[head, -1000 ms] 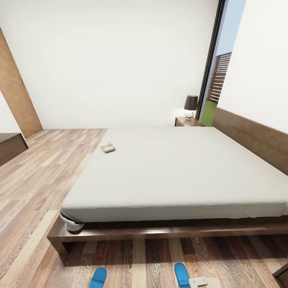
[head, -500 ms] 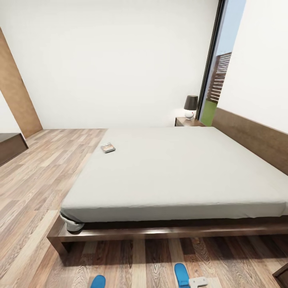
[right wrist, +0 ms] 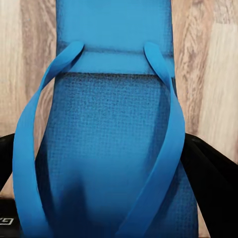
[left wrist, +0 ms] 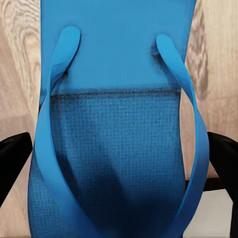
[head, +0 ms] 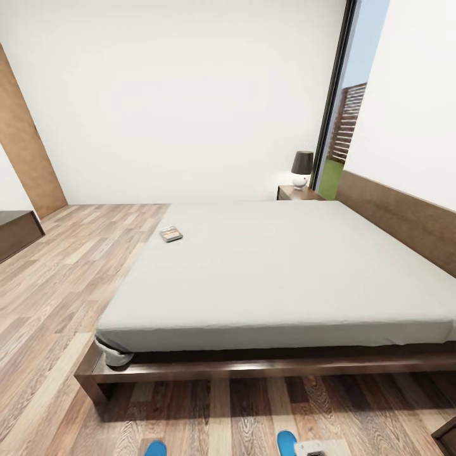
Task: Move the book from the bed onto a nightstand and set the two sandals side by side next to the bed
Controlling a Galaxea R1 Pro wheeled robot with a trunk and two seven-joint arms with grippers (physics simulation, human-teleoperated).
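At the bottom edge of the head frame, two blue sandal tips showed above the plank floor (head: 57, 304): the left sandal (head: 156, 448) and the right sandal (head: 287, 441), well apart. In the wrist views each sandal (left wrist: 119, 124) (right wrist: 111, 134) sat between dark fingers (left wrist: 12, 153) (right wrist: 208, 168) of the left gripper (left wrist: 119, 163) and right gripper (right wrist: 106, 173); how firmly either clamped, I could not tell. A weak hold might drop one crooked or too far from the other. Beyond, the book (head: 170, 234) lay near the bed's (head: 285, 272) left edge, far from the nightstand (head: 297, 193) at upper right.
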